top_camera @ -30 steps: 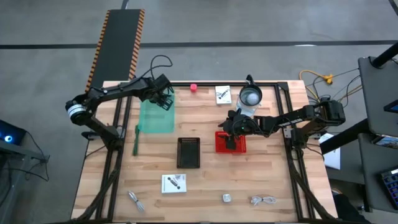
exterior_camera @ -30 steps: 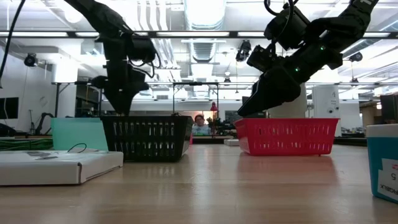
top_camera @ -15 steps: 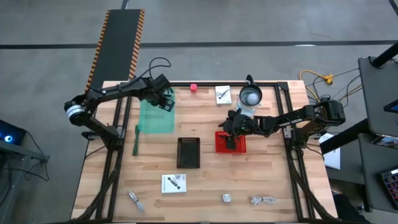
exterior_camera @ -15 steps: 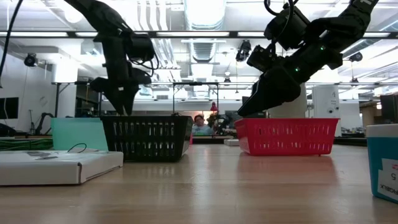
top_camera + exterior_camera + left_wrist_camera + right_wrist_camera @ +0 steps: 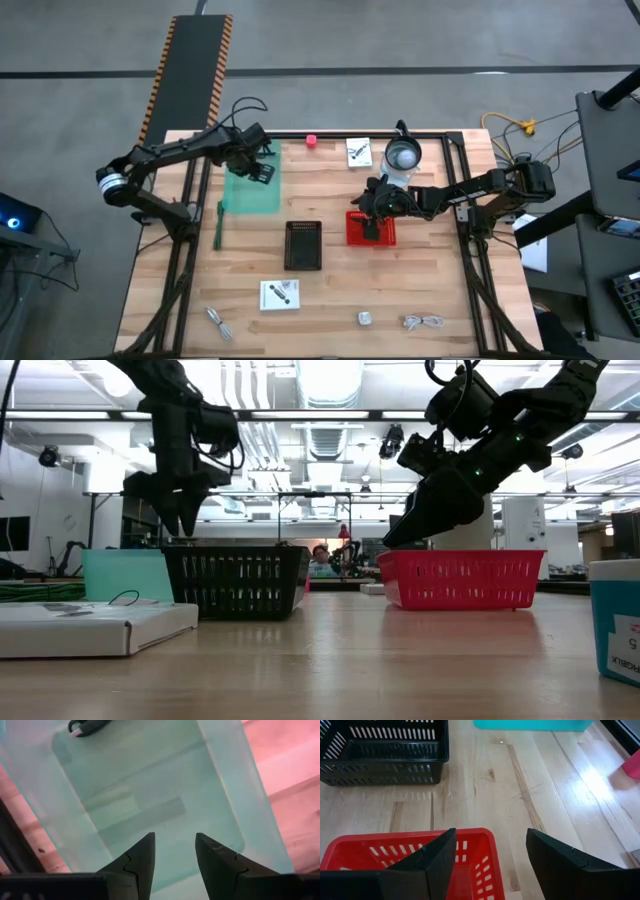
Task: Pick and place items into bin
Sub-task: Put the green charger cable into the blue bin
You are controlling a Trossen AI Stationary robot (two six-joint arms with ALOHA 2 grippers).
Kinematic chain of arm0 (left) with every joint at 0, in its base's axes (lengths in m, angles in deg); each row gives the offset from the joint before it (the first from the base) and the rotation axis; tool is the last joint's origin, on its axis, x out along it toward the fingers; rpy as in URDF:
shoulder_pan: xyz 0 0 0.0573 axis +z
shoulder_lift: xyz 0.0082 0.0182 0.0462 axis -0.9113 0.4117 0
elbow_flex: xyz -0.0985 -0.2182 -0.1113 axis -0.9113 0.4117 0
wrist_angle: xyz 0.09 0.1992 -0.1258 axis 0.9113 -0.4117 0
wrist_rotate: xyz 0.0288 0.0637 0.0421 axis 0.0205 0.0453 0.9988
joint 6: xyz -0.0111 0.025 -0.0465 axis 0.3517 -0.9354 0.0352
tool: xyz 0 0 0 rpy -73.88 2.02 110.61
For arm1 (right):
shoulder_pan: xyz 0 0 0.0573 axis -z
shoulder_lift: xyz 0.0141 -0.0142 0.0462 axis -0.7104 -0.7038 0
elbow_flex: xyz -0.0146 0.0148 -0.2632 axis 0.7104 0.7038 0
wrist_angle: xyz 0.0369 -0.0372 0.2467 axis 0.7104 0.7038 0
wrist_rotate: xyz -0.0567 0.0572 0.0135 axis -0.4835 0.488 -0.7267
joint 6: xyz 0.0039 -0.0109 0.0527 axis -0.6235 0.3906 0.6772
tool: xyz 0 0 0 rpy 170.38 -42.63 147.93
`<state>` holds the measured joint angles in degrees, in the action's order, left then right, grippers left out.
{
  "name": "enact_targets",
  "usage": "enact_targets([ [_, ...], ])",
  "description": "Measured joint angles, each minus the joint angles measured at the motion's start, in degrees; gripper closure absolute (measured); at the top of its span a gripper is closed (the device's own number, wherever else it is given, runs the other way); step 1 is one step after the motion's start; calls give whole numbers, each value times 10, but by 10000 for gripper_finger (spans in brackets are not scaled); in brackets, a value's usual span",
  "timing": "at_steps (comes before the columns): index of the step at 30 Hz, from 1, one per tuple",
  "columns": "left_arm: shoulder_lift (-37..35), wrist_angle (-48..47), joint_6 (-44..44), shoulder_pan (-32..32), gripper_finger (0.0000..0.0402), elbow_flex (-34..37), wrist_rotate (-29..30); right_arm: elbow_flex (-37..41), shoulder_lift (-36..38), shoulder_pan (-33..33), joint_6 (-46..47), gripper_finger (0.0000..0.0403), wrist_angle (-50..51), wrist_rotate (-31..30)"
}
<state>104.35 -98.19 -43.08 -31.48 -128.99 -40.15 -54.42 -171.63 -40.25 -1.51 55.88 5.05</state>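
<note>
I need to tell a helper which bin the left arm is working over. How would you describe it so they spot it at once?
Start at the wooden table and go to its far left part, under the left hand. There lies the green bin, a shallow see-through tub. Its neighbours, the black basket and red basket, are slotted and opaque.

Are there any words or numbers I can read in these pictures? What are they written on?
None can be read for sure.
The white card at the far edge of the table: dark print, too small to read.
The white card at the near edge: dark print, too small to read.
The blue box at the edge of the low view: a white label with cut-off letters, too blurred to read.
The red basket, the black basket and the green bin show no writing.
</note>
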Motion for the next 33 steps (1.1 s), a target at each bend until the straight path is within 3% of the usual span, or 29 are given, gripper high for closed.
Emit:
enact_targets([
  [19,-19,-8,81,-110,278,1,-1,4,0,0,0,179,1,0],
  [25,-20,-10,133,-151,278,1,-52,4,0,0,2,179,1,0],
  [33,-20,-18,157,-194,278,1,-60,5,0,0,1,179,1,0],
])
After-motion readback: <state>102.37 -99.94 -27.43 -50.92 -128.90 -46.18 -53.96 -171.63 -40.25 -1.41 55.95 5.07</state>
